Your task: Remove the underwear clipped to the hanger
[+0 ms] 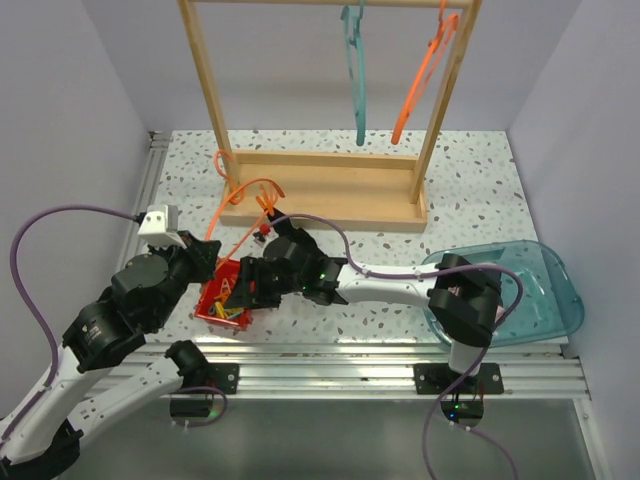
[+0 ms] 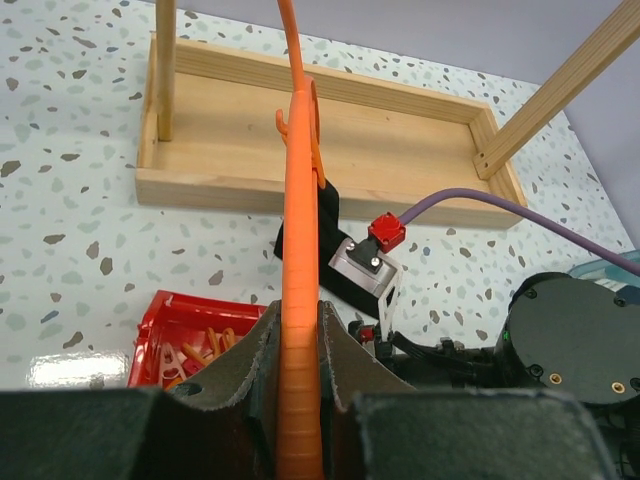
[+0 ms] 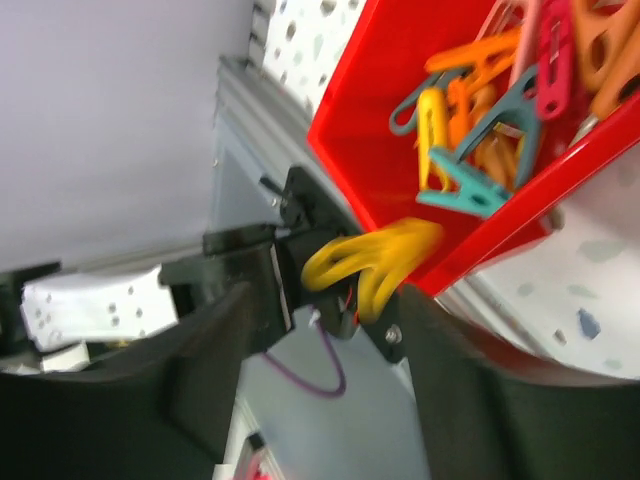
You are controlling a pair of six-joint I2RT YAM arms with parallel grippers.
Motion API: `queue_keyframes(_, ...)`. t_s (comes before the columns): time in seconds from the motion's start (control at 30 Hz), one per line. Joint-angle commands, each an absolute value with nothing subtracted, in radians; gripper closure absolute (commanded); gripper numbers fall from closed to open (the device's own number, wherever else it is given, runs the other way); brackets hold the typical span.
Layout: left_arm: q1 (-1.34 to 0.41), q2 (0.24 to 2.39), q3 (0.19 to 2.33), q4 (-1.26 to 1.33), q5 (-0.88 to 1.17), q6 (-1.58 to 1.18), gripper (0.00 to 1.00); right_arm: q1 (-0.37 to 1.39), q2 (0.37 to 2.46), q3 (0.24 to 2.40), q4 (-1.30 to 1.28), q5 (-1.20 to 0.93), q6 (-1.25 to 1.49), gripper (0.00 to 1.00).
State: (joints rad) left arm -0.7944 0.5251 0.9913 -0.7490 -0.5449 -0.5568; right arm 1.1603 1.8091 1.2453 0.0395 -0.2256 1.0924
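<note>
Slim orange plastic hanger (image 2: 300, 300), glossy red tray (image 3: 370, 110), jumbled plastic pegs (image 3: 455, 150)

A wooden rack (image 1: 320, 195) stands at the back of the tabletop (image 1: 470, 175); a hanger (image 1: 353, 80) hangs from its top rail, a second hanger (image 1: 415, 90) beside it; before the rack, leftward, a bin of clips (image 1: 208, 298); between them a third hanger (image 2: 300, 250), gripped in the left tool (image 2: 300, 330); before the rack, rightward, a tub (image 1: 545, 285).
</note>
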Motion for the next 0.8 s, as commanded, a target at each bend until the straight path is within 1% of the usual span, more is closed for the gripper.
queue_keyframes(0.0, -0.798, 0.512, 1.023, -0.723, -0.571, -0.546, 1.0, 1.16, 1.807, 1.278, 0.156, -0.085, 1.112, 0.32)
queue_keyframes(0.03, -0.798, 0.512, 1.023, -0.723, -0.569, -0.546, 1.0, 1.158, 1.789, 1.266, 0.176, -0.075, 1.117, 0.27)
queue_keyframes(0.13, -0.798, 0.511, 1.019, -0.719, -0.563, -0.542, 1.0, 1.158, 1.755, 1.232, 0.222, -0.071, 1.109, 0.2)
queue_keyframes(0.2, -0.799, 0.512, 1.012, -0.707, -0.555, -0.537, 1.0, 1.16, 1.732, 1.197, 0.244, -0.081, 1.112, 0.19)
queue_keyframes(0.3, -0.798, 0.517, 0.997, -0.674, -0.506, -0.522, 1.0, 1.157, 1.629, 1.115, 0.253, -0.081, 1.123, 0.19)
queue_keyframes(0.4, -0.798, 0.538, 0.973, -0.637, -0.424, -0.494, 1.0, 1.155, 1.478, 1.02, 0.18, -0.058, 1.114, 0.18)
queue_keyframes(0.43, -0.798, 0.56, 0.957, -0.617, -0.369, -0.489, 1.0, 1.154, 1.438, 0.964, 0.137, -0.051, 1.108, 0.18)
queue_keyframes(0.47, -0.798, 0.569, 0.953, -0.611, -0.345, -0.485, 1.0, 1.154, 1.342, 0.938, 0.106, -0.026, 1.104, 0.17)
queue_keyframes(0.53, -0.798, 0.598, 0.927, -0.585, -0.286, -0.474, 1.0, 1.154, 1.242, 0.86, 0.004, -0.002, 1.104, 0.16)
queue_keyframes(0.57, -0.798, 0.604, 0.914, -0.574, -0.273, -0.472, 1.0, 1.154, 1.194, 0.833, -0.044, 0.058, 1.109, 0.13)
queue_keyframes(0.6, -0.798, 0.609, 0.902, -0.563, -0.265, -0.471, 1.0, 1.152, 1.089, 0.806, -0.081, 0.09, 1.118, 0.11)
queue_keyframes(0.67, -0.798, 0.62, 0.864, -0.526, -0.245, -0.469, 1.0, 1.151, 0.99, 0.725, -0.196, 0.153, 1.161, 0.07)
queue_keyframes(0.7, -0.798, 0.623, 0.853, -0.514, -0.236, -0.469, 1.0, 1.143, 0.892, 0.698, -0.233, 0.214, 1.182, 0.04)
queue_keyframes(0.77, -0.798, 0.641, 0.819, -0.476, -0.192, -0.471, 1.0, 1.131, 0.809, 0.629, -0.323, 0.247, 1.248, 0.02)
